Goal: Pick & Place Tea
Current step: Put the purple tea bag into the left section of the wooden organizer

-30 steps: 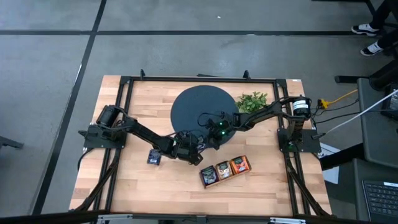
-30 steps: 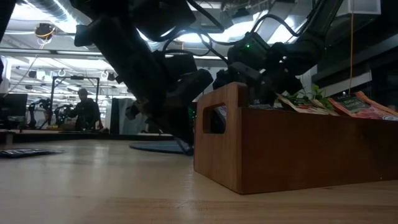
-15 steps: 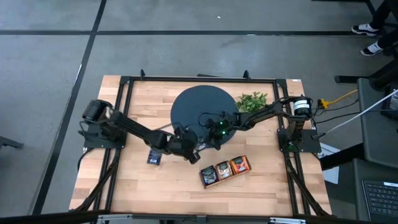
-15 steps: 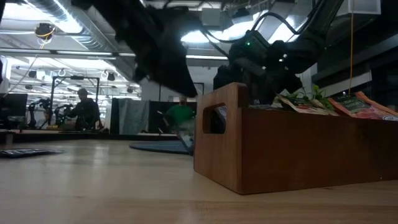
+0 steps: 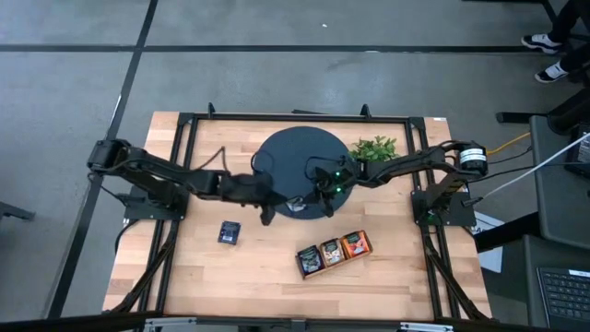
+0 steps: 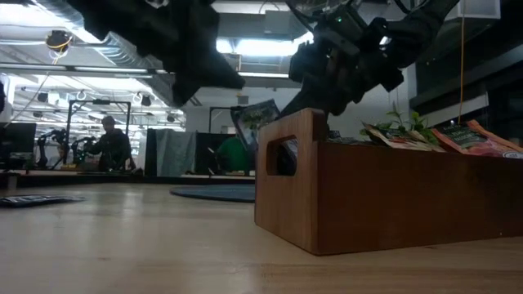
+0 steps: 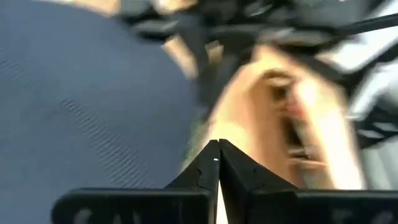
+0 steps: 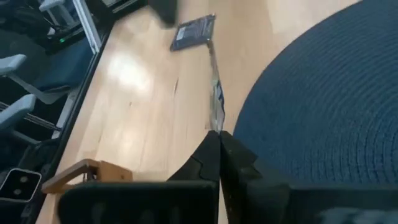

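Table: light wood.
Mat: round and dark.
Tray: wooden, holds tea sachets, near the front.
Right gripper: above the mat's front edge, pinched on a thin tea sachet (seen edge-on).
Left gripper: fingers together, empty, just beside it.
Dark sachet: flat on the table.

My left wrist view is smeared with blur past the round dark mat, and the print on that sachet seen edge-on is unreadable.
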`<act>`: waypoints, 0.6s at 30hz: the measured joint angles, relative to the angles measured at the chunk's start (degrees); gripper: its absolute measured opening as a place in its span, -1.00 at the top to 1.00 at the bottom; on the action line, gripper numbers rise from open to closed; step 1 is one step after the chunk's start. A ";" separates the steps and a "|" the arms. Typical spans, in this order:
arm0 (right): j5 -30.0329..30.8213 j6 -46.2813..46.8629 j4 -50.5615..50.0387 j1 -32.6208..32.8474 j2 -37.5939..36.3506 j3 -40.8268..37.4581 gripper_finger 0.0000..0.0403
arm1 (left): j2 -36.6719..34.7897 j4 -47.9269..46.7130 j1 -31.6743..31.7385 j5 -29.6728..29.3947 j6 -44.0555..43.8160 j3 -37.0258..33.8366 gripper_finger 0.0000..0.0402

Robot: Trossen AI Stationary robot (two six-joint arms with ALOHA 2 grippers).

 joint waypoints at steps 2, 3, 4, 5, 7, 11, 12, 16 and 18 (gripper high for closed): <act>0.53 0.03 -0.01 0.00 -0.12 0.02 0.99 | -1.44 3.79 1.81 3.79 2.38 -1.58 0.98; 0.58 0.11 0.01 0.00 -0.12 -0.02 0.99 | -2.00 3.96 2.91 4.49 2.89 -1.95 0.97; 0.63 0.11 0.14 0.00 -0.12 -0.02 0.99 | -2.50 3.76 3.89 5.17 3.13 -2.16 0.98; 0.62 0.09 0.21 0.00 -0.14 -0.02 0.99 | -2.78 3.38 4.95 5.85 3.15 -2.23 0.98; 1.18 -0.03 0.24 0.02 -0.15 -0.02 0.99 | -2.79 3.47 7.10 9.12 3.42 -2.18 0.98; 1.61 -0.34 0.95 0.02 -0.17 -0.02 0.99 | -2.49 2.50 11.30 16.50 3.73 -2.20 0.92; 2.04 -0.74 1.02 0.00 -0.17 -0.02 0.99 | -2.32 1.75 12.34 17.83 3.73 -2.20 0.89; 5.47 -1.73 1.26 -0.01 -0.16 -0.02 0.99 | -2.31 0.37 15.44 22.49 4.94 -2.20 0.71; 5.99 -1.83 1.31 -0.02 -0.17 -0.02 0.99 | -2.31 -0.27 16.34 23.42 5.95 -2.20 0.61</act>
